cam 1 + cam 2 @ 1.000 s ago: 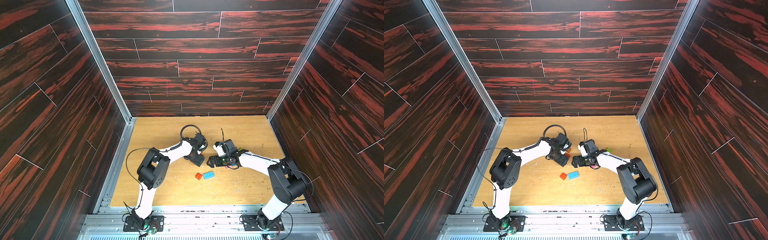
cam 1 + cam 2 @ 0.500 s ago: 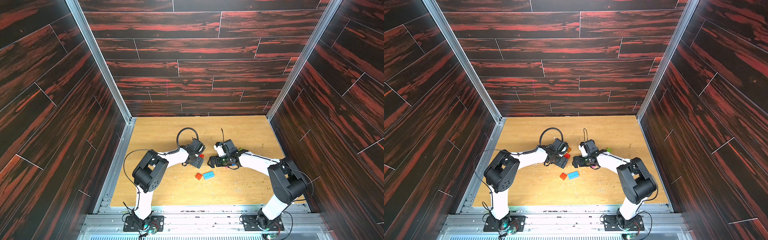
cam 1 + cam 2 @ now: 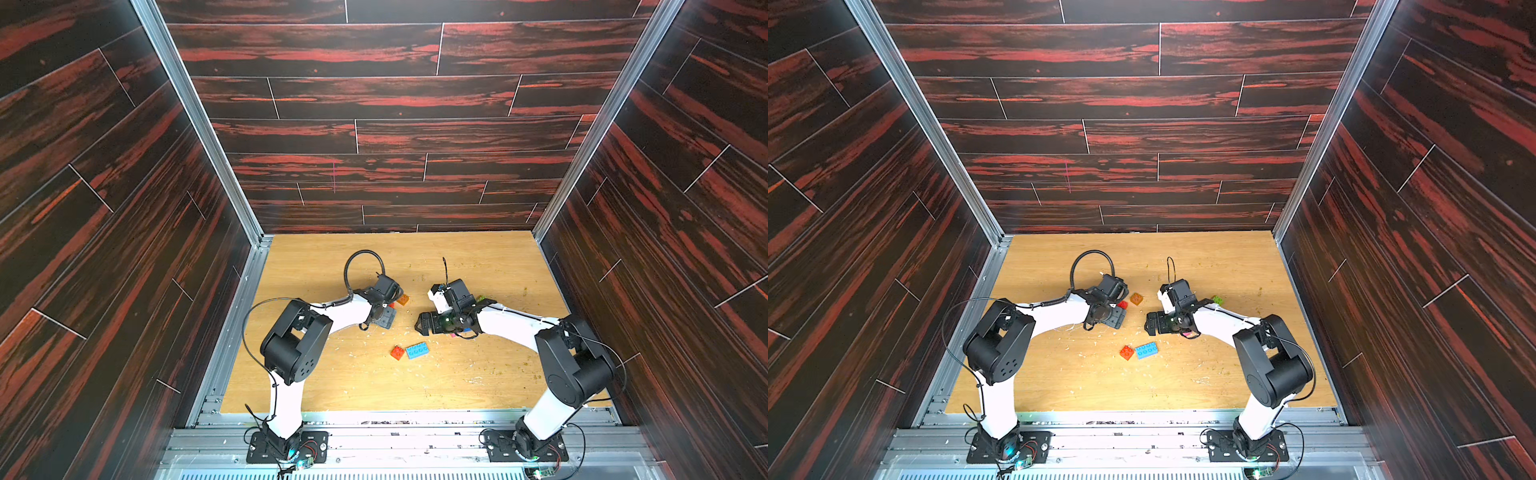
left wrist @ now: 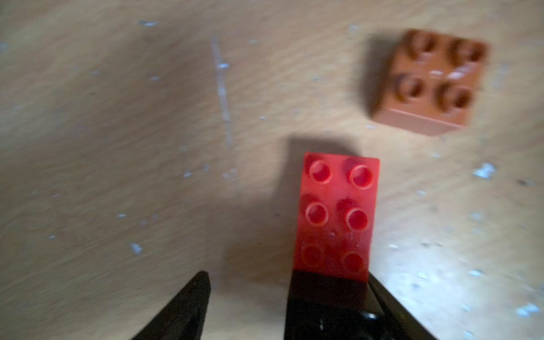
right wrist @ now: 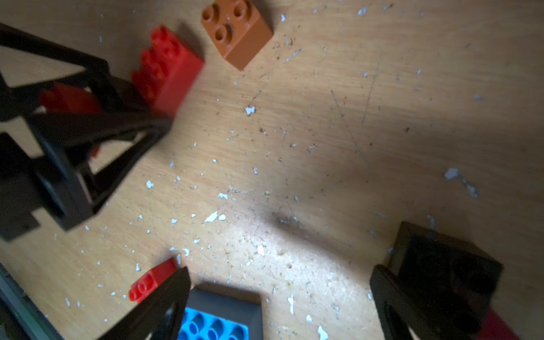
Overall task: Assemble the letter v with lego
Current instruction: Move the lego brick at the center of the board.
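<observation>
The lego lies scattered on the wooden floor. A long red brick (image 4: 338, 206) sits inside my left gripper (image 4: 287, 279), against one finger, with a clear gap to the other; something black covers its near end. The gripper is open, and both top views show it (image 3: 388, 311) beside an orange-brown brick (image 3: 402, 299). My right gripper (image 5: 279, 273) stands open over bare floor, nothing between its fingers. A small red brick (image 5: 150, 282) and a light blue brick (image 5: 215, 323) lie by one fingertip, a black brick (image 5: 447, 265) outside the other.
A green brick (image 3: 1217, 299) lies behind the right wrist and a pink one (image 3: 1187, 333) shows under that arm. Dark panelled walls enclose the floor (image 3: 478, 374) on three sides. White and dark crumbs litter the wood.
My left arm has moved a little to the left and its wrist has turned, bringing the red brick's end into sight at its fingertips. The right arm has not moved.
</observation>
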You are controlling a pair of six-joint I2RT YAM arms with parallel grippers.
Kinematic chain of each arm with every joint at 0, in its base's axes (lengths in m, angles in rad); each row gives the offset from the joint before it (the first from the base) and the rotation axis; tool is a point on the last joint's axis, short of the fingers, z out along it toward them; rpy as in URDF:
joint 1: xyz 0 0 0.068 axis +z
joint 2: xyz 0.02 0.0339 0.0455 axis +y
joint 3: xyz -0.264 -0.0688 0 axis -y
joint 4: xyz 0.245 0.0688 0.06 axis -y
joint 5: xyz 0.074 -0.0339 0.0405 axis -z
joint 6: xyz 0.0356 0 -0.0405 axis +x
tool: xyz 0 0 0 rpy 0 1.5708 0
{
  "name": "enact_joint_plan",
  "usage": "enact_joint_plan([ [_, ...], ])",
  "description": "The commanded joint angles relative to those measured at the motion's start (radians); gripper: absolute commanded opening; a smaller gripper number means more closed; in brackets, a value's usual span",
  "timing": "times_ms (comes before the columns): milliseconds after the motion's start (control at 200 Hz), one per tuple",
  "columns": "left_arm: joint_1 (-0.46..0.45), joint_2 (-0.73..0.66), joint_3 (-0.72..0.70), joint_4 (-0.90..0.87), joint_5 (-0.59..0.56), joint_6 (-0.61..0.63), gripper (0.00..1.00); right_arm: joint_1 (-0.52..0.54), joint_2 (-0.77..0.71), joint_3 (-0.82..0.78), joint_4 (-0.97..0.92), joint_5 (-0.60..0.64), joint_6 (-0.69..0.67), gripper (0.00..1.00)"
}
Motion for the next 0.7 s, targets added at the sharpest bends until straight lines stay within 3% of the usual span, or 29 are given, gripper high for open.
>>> enact_joint_plan([
  [0, 0.027, -0.028, -0.016, -0.041, -0.058, -0.016, 0.81, 0.006, 0.022, 0.010, -0.027, 0.011, 0.001, 0.98],
  [696, 0.167, -0.093, 0.003, -0.119, -0.136, -0.029, 0.84, 0.044, 0.035, 0.072, -0.048, 0.024, -0.039, 0.98],
])
